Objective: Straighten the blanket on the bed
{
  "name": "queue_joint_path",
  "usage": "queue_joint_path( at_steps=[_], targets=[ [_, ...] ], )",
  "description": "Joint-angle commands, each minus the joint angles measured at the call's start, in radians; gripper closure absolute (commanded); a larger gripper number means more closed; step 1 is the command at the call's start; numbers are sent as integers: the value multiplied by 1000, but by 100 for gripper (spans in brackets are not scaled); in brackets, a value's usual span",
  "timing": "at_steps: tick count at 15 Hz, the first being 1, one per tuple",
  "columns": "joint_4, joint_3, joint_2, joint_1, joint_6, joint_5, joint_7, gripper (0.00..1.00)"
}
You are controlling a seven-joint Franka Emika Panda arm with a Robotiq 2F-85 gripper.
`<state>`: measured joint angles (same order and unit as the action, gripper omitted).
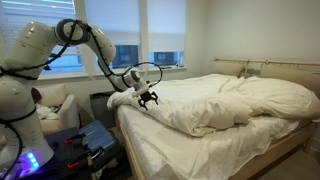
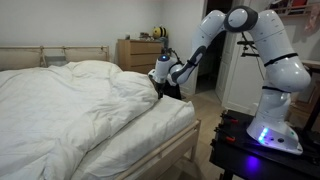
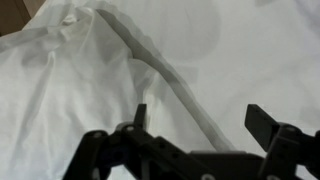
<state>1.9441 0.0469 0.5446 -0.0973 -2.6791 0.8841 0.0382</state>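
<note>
so the gripper is spread wide with nothing in it, right above a bunched-up corner of the blanket, the bed underneath it

One bed, one blanket.

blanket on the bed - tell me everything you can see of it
The blanket is a puffy off-white duvet of soft, wrinkled fabric. It lies crumpled and askew on the bed, bunched toward the headboard, so the foot end is uncovered. One corner trails to the mattress edge, where the open claw hangs right at it; whether they touch is unclear.
</note>
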Motion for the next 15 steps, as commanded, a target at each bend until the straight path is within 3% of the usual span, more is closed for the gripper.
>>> queue_joint_path(
  at_steps=[1,15],
  targets=[
    [0,0,2,0,1,-4,4,0],
    [0,-7,8,-4,13,17,90,0]
  ],
)
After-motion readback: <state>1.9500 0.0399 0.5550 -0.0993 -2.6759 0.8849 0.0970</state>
